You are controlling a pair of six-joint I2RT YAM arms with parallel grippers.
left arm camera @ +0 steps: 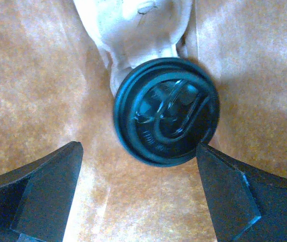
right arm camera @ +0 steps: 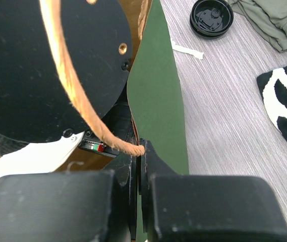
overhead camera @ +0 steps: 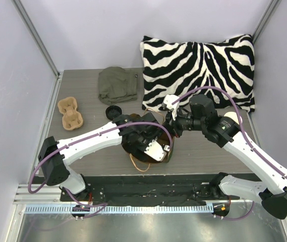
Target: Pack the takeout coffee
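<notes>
From above, the left arm [overhead camera: 93, 138] reached across the table [overhead camera: 209, 151] and dipped its wrist down into the mouth of the green bag [overhead camera: 130, 148] standing near the middle. The right arm [overhead camera: 244, 146] came in from the other side and met the bag at its rim. A tan cup tray [overhead camera: 70, 112] lay well off to the left, with a loose black lid [overhead camera: 113, 111] just below an olive cloth [overhead camera: 118, 84] and a zebra pillow [overhead camera: 201, 70] at the back.

Looking down from the left wrist, the takeout coffee [left arm camera: 166, 111] sat on the bag's brown paper floor. Its black lid faced straight up at the camera, so the long axis ran along the line of sight and the cup body was hidden beneath the lid. Crumpled white paper [left arm camera: 133, 25] lay just behind it. The left gripper [left arm camera: 138, 148] was spread wide, one finger on each side of the lid; whether the right-hand finger touched it I could not tell.

From the right wrist, the right gripper [right arm camera: 139, 151] was pressed together, pinching the bag's green wall where the tan rope handle [right arm camera: 77, 96] ran into the jaws.
</notes>
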